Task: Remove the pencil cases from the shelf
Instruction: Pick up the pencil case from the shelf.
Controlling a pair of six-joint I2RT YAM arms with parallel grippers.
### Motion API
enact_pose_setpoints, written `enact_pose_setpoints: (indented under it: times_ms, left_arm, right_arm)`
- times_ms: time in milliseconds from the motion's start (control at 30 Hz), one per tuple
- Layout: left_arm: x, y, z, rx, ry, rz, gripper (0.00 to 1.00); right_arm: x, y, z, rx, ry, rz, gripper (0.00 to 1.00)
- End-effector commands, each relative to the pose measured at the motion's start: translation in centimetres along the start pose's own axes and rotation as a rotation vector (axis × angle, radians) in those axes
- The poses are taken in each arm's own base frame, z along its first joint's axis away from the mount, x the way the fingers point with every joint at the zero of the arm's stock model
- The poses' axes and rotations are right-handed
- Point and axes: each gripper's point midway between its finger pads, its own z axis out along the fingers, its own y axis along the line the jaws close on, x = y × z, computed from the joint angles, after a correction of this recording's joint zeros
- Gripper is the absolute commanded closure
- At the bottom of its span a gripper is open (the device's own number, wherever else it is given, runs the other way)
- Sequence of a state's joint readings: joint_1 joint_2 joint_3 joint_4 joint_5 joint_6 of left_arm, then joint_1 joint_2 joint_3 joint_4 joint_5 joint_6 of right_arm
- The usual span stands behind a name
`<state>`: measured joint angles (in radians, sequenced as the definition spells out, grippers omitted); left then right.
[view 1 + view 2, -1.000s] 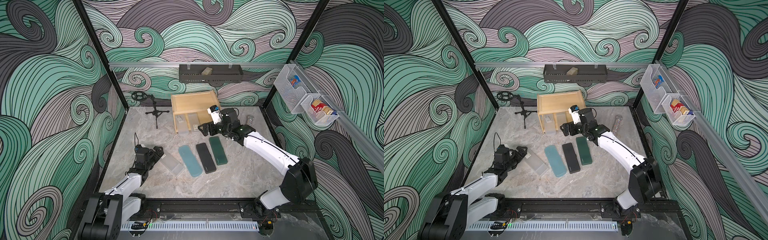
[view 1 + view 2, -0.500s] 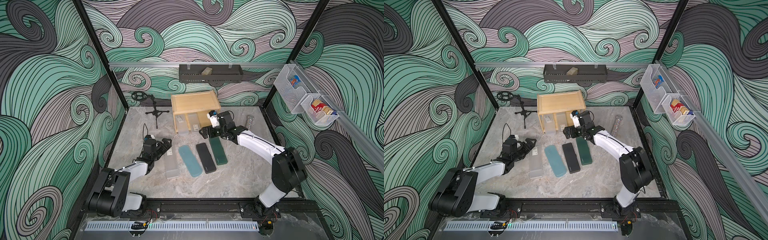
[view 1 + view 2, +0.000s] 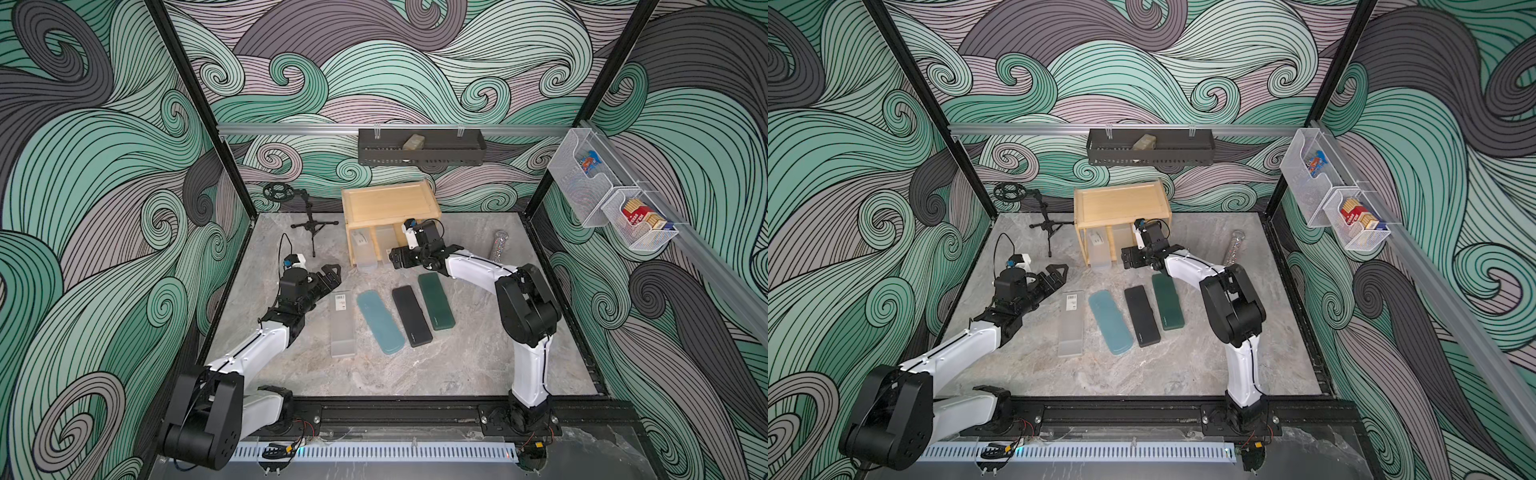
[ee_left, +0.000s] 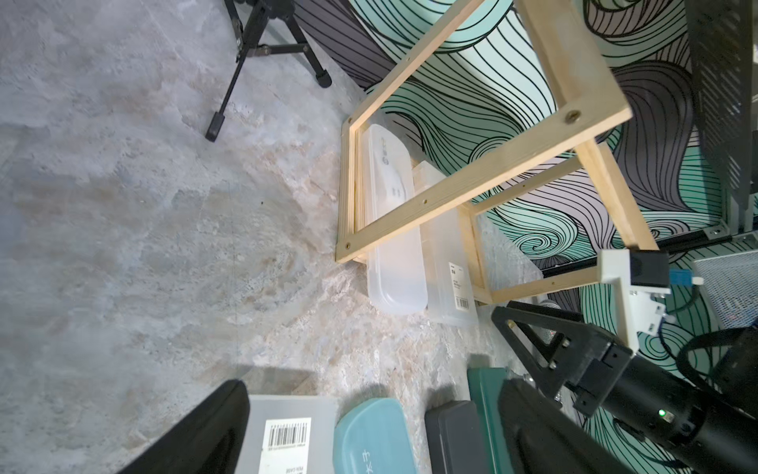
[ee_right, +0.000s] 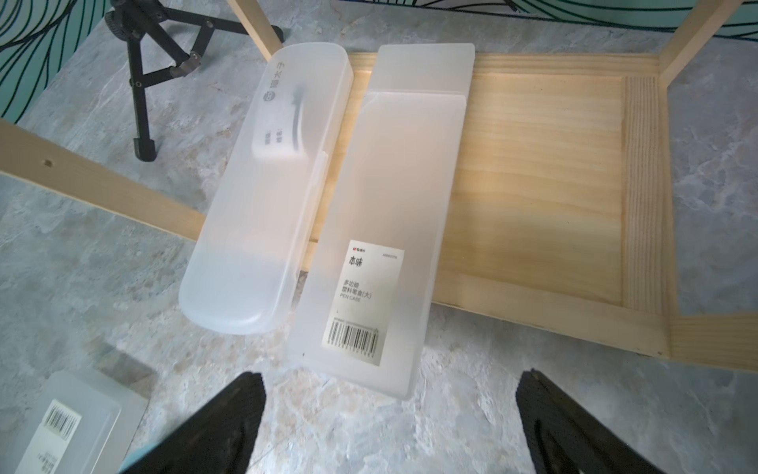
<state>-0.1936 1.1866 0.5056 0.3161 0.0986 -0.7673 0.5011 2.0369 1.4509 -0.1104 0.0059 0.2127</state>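
Rounded frosted case [image 5: 262,193] and stickered frosted case [image 5: 381,230] lie side by side on the shelf's [image 5: 545,184] lower board, long axes front to back, near ends poking past the front rail; in both top views the upper tier hides their far ends. My right pincer [image 5: 389,381] stands wide, empty, just short of them. On the table [image 3: 457,361] lie loose frosted case [image 3: 342,332], teal case [image 3: 380,322], black case [image 3: 412,316], dark green case [image 3: 435,301], my left pincer [image 3: 328,277] wide near the first.

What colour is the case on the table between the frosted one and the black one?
The case is light teal-blue, clearest in a top view.
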Motion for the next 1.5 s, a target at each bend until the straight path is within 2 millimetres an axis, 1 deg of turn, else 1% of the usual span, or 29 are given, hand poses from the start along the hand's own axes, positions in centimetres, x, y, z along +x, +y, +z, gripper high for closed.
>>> enact_pose_setpoints:
  times_ms: [0,200,433,567,933,1133,1300,1467]
  left_arm:
    - [-0.6,0.2,-0.3,-0.042,-0.010,0.069,0.02]
    - [-0.3,0.2,0.0,-0.041,0.004,0.079,0.01]
    - [0.1,0.5,0.2,-0.049,0.020,0.090,0.01]
    - [0.2,0.7,0.2,-0.057,0.024,0.096,0.01]
    - [0.3,1.0,0.1,-0.067,0.027,0.095,0.01]
    - [0.3,0.9,0.1,-0.067,0.025,0.094,0.01]
    - [0.1,0.9,0.0,-0.068,0.020,0.096,0.01]
    - [0.0,0.8,0.0,-0.065,0.015,0.095,0.01]
  right_arm:
    - [-1.5,0.5,0.8,0.020,-0.043,-0.004,0.00]
    - [-1.3,1.2,2.3,0.024,-0.036,-0.003,0.00]
    - [0.1,2.0,3.9,0.042,-0.010,-0.010,0.00]
    - [0.8,1.9,4.6,0.058,0.003,-0.010,0.00]
    - [1.3,1.6,5.3,0.081,0.011,-0.008,0.01]
    - [1.2,1.5,5.4,0.089,0.008,-0.010,0.09]
    - [1.3,1.5,5.3,0.087,0.010,-0.014,0.20]
    - [1.5,1.2,4.9,0.101,0.011,-0.019,0.24]
